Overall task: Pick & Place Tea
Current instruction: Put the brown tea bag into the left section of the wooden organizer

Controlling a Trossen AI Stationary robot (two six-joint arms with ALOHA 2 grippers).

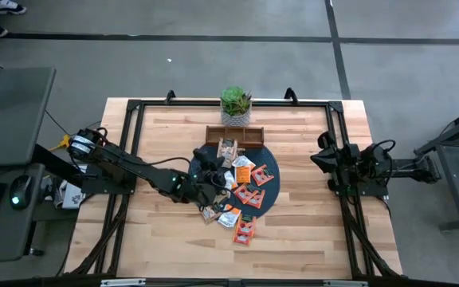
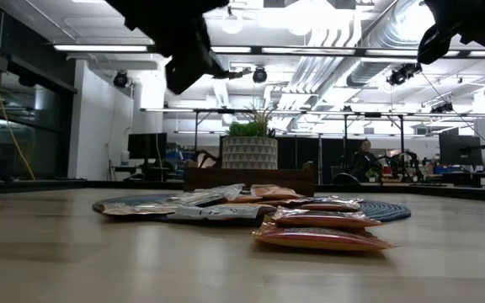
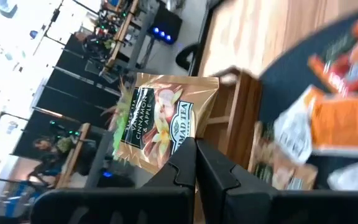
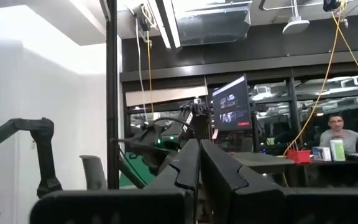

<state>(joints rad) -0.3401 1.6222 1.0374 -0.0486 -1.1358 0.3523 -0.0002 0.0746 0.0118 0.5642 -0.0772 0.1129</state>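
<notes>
1. A robotics lab: exposed ceiling ducts and strip lights hang overhead.
2. Monitors, cabled workbenches and a seated person fill the hall.

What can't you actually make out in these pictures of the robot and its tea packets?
- The wooden tray compartments: too small in the high view, seen edge-on in the low view, so their contents are hidden.
- Printing on the tea sachets on the round mat: too small from above, blurred in the left wrist view; only the tan sachet held by the left gripper is readable.
- The right gripper: parked aside.
</notes>
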